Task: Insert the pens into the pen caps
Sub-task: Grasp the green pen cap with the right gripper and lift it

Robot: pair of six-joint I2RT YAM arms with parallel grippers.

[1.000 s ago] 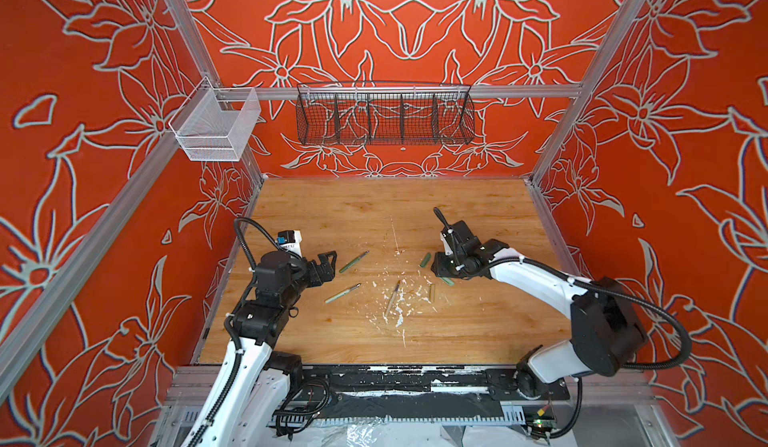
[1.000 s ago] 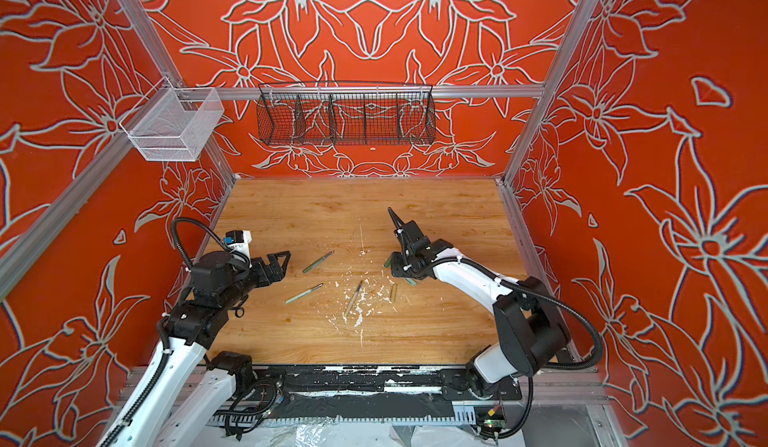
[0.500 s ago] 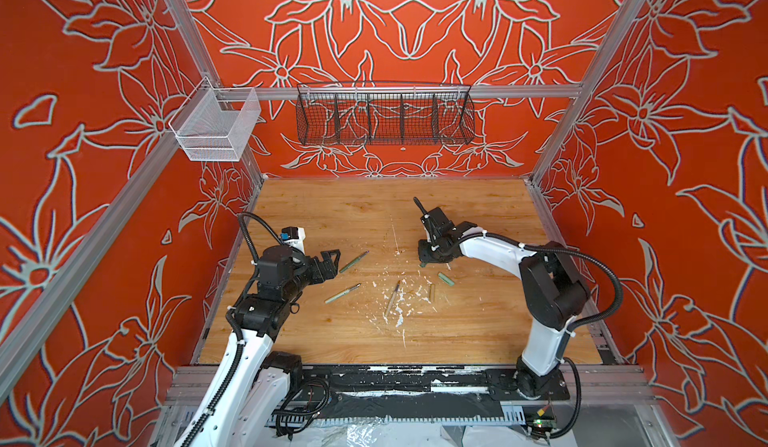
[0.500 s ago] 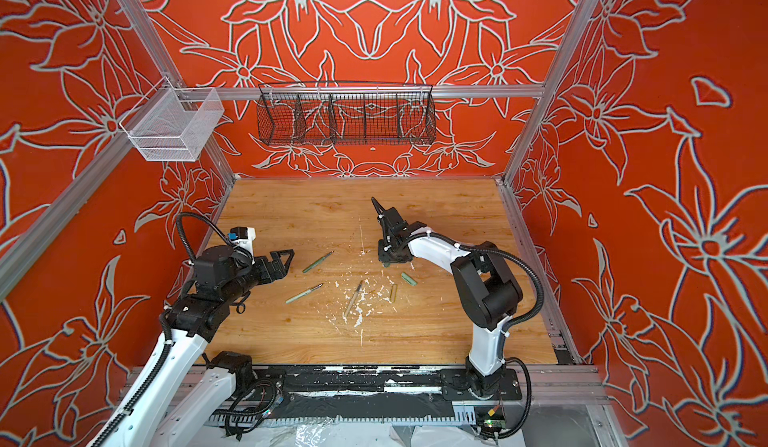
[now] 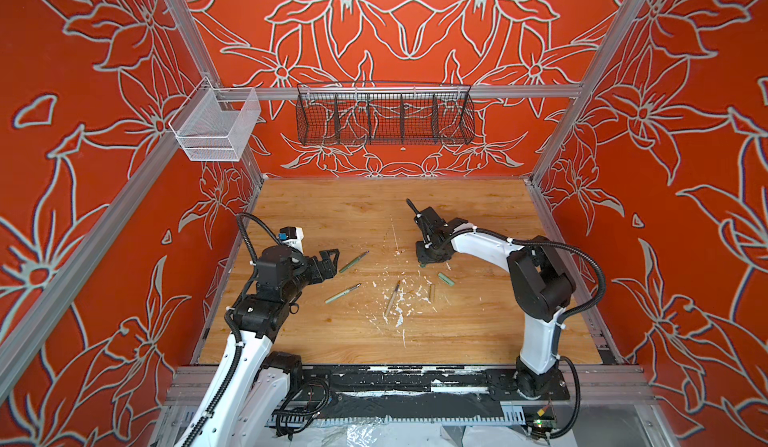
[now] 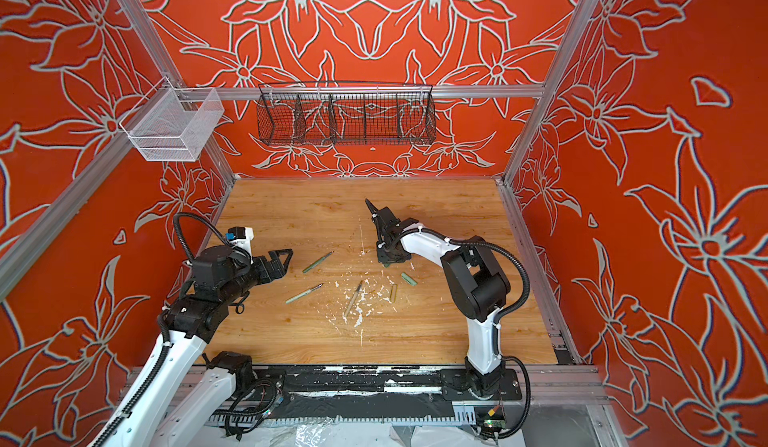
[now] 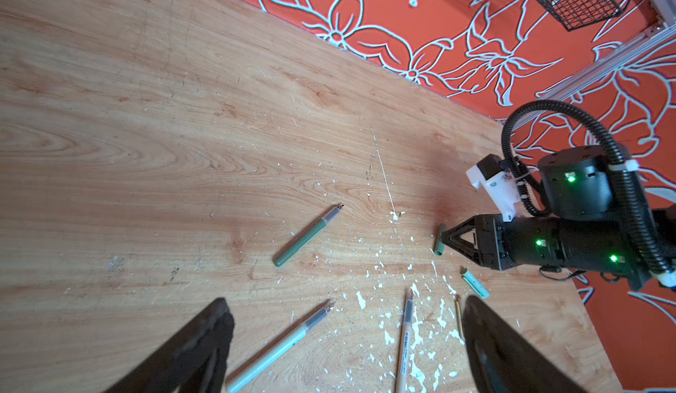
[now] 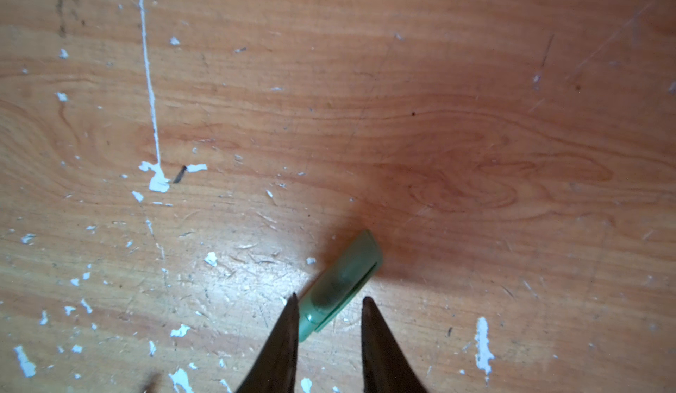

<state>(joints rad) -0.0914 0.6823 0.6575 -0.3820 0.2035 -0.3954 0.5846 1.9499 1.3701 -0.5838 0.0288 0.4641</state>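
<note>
Three pens lie on the wooden table: a dark green pen, a pale green pen and a tan pen. My left gripper hovers open and empty, left of the dark green pen. A tan cap and a pale green cap lie right of the tan pen. My right gripper points down at the dark green cap. Its jaws straddle the cap's near end. One finger touches it; a gap remains at the other.
White paint flecks are scattered around the tan pen. A black wire basket hangs on the back wall and a white mesh bin on the left rail. Red patterned walls enclose the table on three sides.
My right gripper moved left, came down over the dark green cap, and its jaws have narrowed. The left gripper has barely moved and stays open.
</note>
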